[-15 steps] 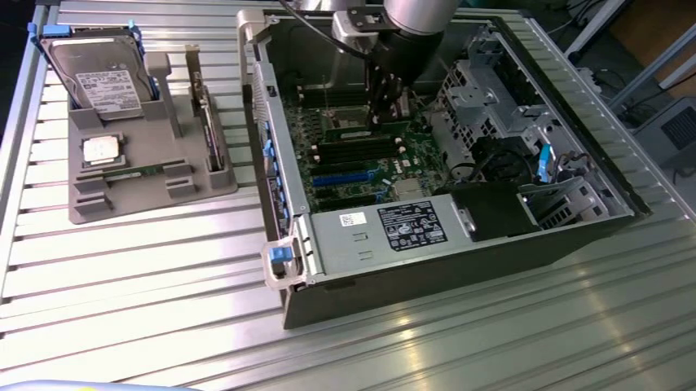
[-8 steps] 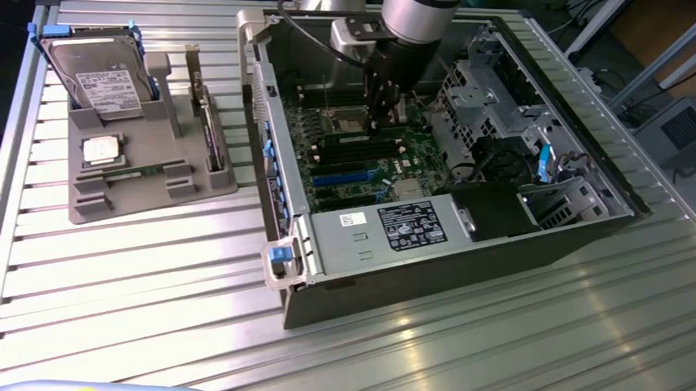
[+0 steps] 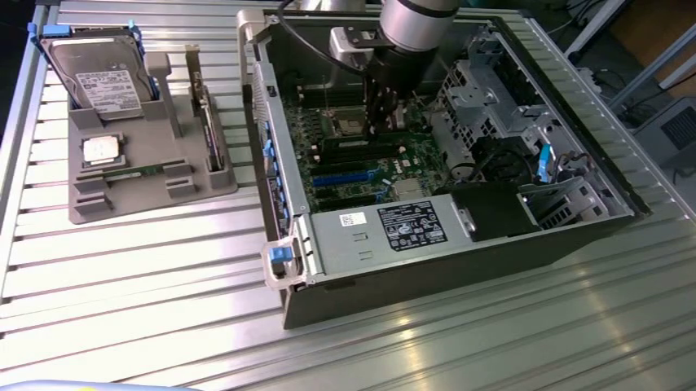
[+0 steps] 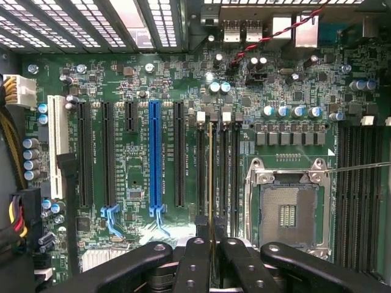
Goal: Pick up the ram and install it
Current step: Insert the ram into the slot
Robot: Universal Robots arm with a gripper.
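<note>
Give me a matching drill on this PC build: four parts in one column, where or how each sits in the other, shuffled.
Parts:
1. ram
2. hard drive
3. processor chip
4. CPU socket

States:
A. propped in a blue frame on the grey holder
B. lying flat on the grey holder
C. gripped edge-on in the tool, over the motherboard slots
D. empty, on the motherboard

Pairs: 1-C, 2-A, 3-B, 4-D
</note>
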